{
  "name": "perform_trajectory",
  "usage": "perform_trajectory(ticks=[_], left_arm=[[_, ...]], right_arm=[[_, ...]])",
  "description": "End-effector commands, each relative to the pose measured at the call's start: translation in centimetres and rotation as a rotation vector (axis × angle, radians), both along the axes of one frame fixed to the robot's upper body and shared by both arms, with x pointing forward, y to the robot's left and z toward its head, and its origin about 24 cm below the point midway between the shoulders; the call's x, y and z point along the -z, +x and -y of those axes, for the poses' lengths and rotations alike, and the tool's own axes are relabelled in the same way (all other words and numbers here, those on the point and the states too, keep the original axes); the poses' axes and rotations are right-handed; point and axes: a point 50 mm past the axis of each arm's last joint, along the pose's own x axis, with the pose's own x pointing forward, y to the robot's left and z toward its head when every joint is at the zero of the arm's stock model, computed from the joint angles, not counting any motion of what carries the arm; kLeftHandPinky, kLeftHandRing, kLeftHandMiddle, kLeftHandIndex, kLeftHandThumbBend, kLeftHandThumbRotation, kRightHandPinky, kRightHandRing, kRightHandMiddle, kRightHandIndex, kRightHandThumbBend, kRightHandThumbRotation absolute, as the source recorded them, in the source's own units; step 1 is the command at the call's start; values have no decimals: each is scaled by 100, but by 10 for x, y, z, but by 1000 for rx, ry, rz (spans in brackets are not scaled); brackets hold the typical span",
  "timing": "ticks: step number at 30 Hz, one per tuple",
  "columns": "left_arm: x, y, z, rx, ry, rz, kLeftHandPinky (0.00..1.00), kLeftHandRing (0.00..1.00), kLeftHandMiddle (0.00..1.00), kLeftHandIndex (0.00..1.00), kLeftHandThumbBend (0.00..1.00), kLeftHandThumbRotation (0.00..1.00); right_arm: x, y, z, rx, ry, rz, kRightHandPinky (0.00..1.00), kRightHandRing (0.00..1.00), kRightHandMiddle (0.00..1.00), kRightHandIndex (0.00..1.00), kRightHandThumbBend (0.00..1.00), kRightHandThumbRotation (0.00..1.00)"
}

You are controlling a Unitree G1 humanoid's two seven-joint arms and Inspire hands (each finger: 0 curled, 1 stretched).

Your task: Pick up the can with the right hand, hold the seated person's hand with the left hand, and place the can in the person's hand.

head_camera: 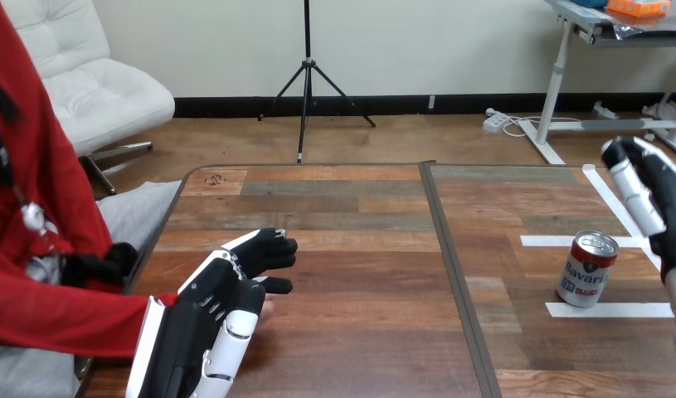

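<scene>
Right now, on my head view feed, the can [587, 267] stands upright on the right half of the counter [359, 332]. It sits between two white tape strips [604, 309], one just beyond it and one just in front of it. Nothing is touching it.

My right hand [668, 211] is up in the air at the right edge of the view, above and slightly beyond the can and clearly apart from it. Its fingers [629, 178] are released: stretched out nearly straight, tips pointing up and to the left, with nothing between them.

My left hand [206, 319] is up in the air over the left side of the counter, back upward, with its white shells facing the camera. The person's red sleeve [60, 319] comes in from the left edge and runs straight under it. A small sliver of the person's hand [268, 310] shows at the hand's near right edge, held up above the wood. So my left hand lies over the person's hand, but from this angle I cannot tell whether it is clasping that hand or merely resting on top of it.

The can is well apart from the person's hand, across the dark seam [452, 274] that splits the counter into two halves.
</scene>
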Motion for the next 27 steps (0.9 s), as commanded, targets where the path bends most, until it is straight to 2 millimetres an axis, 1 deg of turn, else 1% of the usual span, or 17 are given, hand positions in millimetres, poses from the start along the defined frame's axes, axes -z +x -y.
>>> perform_trajectory(ticks=[1,6,10,21,22,27], left_arm=[[-7,9,3,-13,-39,57,66,75,75,73,53,82],[-7,9,3,-10,-37,59,66,76,75,74,53,82],[-7,9,2,-9,-34,61,67,76,75,74,53,82],[-8,8,2,-7,-34,59,68,77,75,74,51,81],[-8,8,2,-8,-34,60,68,77,75,74,51,81],[-8,8,2,-9,-40,57,68,76,75,73,52,80]], right_arm=[[-30,20,-1,-7,-19,82,80,89,90,88,69,90],[-26,20,1,8,-19,48,78,88,90,88,73,85],[-22,19,2,15,-11,26,76,87,90,89,78,79],[-12,17,5,29,16,-48,77,86,89,91,89,62],[-11,16,5,30,16,-55,77,87,90,91,92,59],[-6,15,6,29,19,-88,78,87,90,92,95,54]])
